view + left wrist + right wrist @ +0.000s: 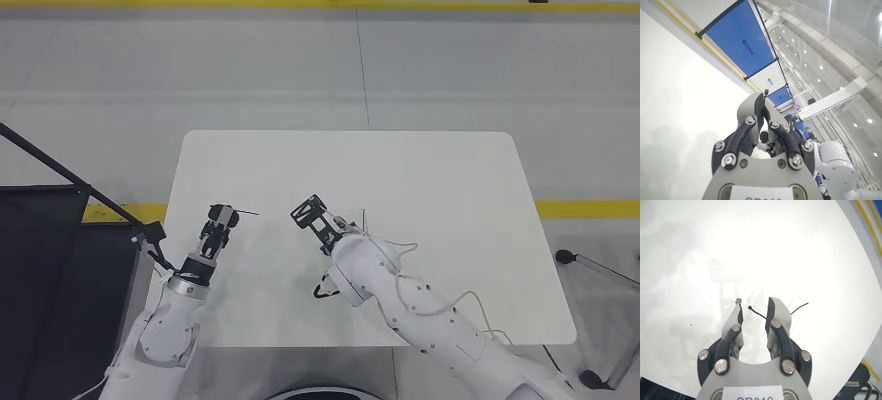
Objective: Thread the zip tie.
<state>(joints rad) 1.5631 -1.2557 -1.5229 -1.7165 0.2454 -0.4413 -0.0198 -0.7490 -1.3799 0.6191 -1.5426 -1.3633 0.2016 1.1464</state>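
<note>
Left gripper (222,213), sitting low and left of center in the top view, is clamping a thin black zip tie (766,92) between closed fingers, the tie's small head poking past the fingertips. Right gripper (754,301) is hovering over the middle of the white table (450,180) with fingers spread apart, and a second zip tie (757,313) is showing between them, its tail passing behind one finger.

white table (450,200), yellow floor stripe (590,209)
</note>
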